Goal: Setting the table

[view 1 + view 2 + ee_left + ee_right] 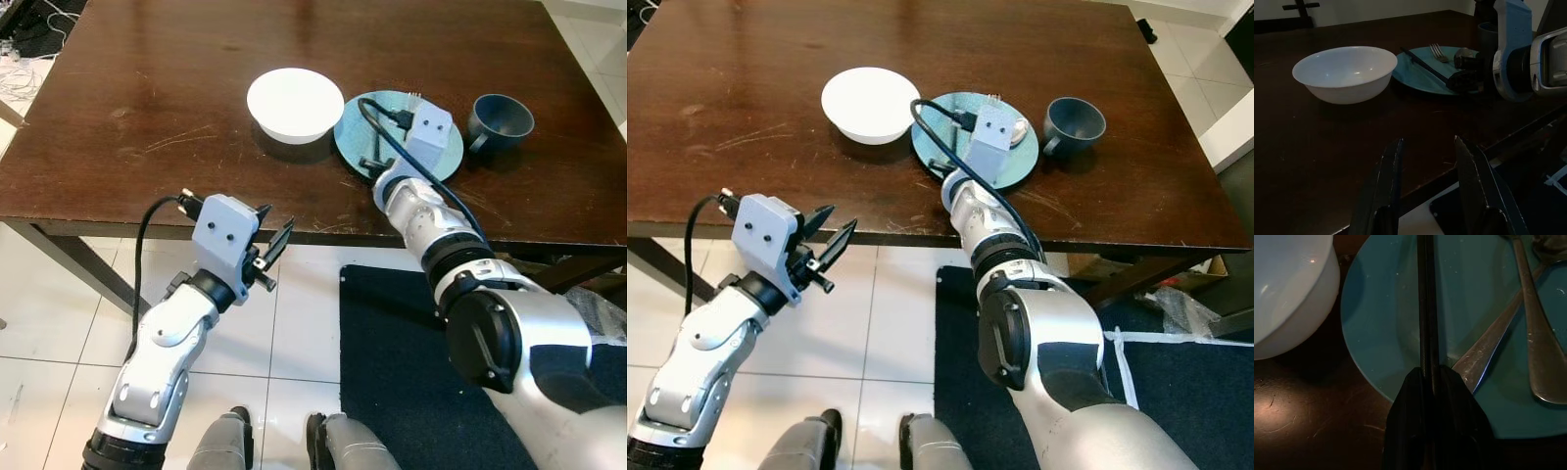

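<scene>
Right gripper pinching black chopstick over blue plate, mid-frame. Left gripper hanging unclenched, lower left, holding nothing.

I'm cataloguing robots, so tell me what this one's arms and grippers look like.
Both arms are silver with black joints. Each wrist carries a pale grey camera box fed by a black cable. The left gripper and right gripper each have two long, tapered black fingers.
</scene>
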Available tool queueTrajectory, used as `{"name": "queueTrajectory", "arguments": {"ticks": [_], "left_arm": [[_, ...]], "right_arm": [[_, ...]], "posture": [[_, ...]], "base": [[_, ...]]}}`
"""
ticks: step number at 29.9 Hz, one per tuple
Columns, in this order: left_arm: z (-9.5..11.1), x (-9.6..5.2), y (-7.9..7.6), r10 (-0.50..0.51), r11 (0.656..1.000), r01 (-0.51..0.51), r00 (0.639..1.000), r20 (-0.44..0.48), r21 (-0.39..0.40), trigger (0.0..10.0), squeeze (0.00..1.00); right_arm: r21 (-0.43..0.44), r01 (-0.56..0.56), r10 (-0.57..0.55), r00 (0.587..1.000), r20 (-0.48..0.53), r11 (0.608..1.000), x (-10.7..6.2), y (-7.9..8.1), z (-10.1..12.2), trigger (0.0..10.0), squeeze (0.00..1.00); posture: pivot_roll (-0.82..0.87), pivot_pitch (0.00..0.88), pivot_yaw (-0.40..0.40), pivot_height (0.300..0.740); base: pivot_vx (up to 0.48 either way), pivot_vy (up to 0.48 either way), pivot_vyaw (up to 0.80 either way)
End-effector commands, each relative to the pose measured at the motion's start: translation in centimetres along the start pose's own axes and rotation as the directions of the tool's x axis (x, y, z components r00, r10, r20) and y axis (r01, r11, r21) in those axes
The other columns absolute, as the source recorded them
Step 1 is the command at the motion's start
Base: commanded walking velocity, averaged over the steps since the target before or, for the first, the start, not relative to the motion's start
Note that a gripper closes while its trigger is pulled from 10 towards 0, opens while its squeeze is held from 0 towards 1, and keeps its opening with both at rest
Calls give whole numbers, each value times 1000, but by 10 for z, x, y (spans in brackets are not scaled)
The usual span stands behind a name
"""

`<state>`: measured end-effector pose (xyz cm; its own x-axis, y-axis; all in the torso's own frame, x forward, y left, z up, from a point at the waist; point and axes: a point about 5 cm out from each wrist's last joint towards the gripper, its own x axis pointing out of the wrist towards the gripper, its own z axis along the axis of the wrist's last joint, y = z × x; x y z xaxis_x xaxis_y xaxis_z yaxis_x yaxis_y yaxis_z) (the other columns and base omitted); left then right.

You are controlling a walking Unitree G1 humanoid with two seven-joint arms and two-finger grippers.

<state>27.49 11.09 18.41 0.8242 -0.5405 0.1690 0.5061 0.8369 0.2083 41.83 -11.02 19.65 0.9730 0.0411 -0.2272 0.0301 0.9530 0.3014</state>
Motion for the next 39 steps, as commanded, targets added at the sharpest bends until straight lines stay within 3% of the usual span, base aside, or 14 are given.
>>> {"name": "queueTrajectory", "arguments": {"ticks": [1, 18, 39], "left_arm": [[-6, -1, -4, -15, 1000, 15, 1000, -24, -8, 10000, 0], [-7, -1, -2, -15, 1000, 15, 1000, -25, 0, 10000, 0], [-6, 9, -1, -21, 1000, 21, 1000, -2, 1, 10000, 0]], "right_arm": [[6, 34, -33, 996, -83, 999, -1, -10, -20, 0, 0], [25, 25, -23, 997, -68, 999, 0, -8, -15, 0, 0], [159, -102, 92, 993, 70, 982, 0, 3, 29, 0, 0]], "posture": [[110, 208, -34, 740], [108, 210, -34, 740], [92, 181, -18, 740]], "base": [[0, 0, 0], [0, 0, 0], [0, 0, 0]]}}
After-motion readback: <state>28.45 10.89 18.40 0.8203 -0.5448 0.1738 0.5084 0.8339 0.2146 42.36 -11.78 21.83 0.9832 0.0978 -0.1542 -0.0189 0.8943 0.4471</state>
